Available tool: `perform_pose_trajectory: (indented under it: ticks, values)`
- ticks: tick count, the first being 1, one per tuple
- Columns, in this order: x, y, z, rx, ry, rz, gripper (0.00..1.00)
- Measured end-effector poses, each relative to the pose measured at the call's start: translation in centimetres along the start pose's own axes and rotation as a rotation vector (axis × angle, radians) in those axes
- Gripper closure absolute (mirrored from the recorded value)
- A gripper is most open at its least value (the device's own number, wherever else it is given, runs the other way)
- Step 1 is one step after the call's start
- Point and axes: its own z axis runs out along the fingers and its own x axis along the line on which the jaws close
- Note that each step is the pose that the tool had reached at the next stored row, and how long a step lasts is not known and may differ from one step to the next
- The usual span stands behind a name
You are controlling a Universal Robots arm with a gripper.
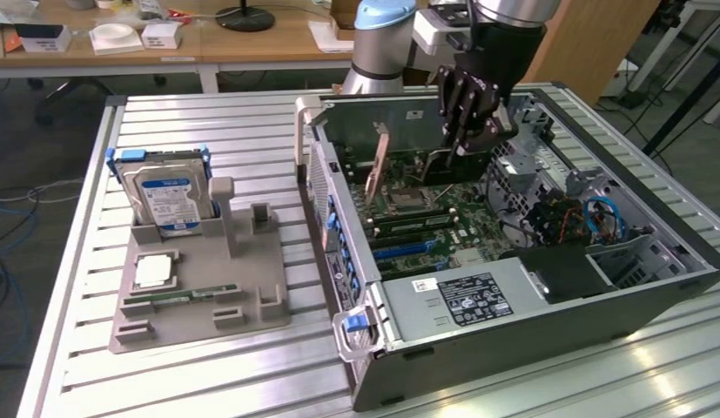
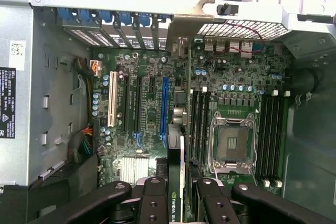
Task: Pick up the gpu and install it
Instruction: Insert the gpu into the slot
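The arm's upper part is cut off by the edge of the exterior view, and the tool point(image 1: 467, 139) hangs inside the open computer case point(image 1: 511, 348). Its dark fingers point(image 1: 459, 96) cover the upper edge of the gpu point(image 1: 447, 165), so only a dark slab of the card shows under them.

In the wrist view the gpu point(image 2: 180, 156) is seen almost edge-on, a thin strip running away from the tool point(image 2: 176, 195) to its pale metal bracket point(image 2: 197, 17) at the case's rear wall. The card's faces are hard to make out, and only part of a green label shows between the fingers point(image 2: 152, 203). The finger bases run out of the picture. The tool is pinching the gpu, with pads pressed on both sides of the card.

The card stands upright on edge over the motherboard point(image 2: 147, 103), lined up between the long blue slot point(image 2: 164, 108) and the black memory slots point(image 2: 197, 124), near the CPU socket point(image 2: 231, 142). Its lower edge is hidden, so I cannot tell whether it touches a slot.

On the counter point(image 1: 220, 113), well apart from the case, a grey fixture point(image 1: 197, 313) carries a hard drive point(image 1: 168, 196).
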Motion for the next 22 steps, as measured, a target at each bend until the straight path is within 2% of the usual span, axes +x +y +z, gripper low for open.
perform_pose_trajectory:
  ticks: [4,14,22]
  values:
    - [0.0,-0.01,0.41,-0.0001,0.0002,0.000,0.74]
    - [0.0,-0.01,0.46,0.0000,0.0000,0.000,0.74]
    - [0.0,-0.02,1.31,0.0000,0.0001,0.000,0.74]
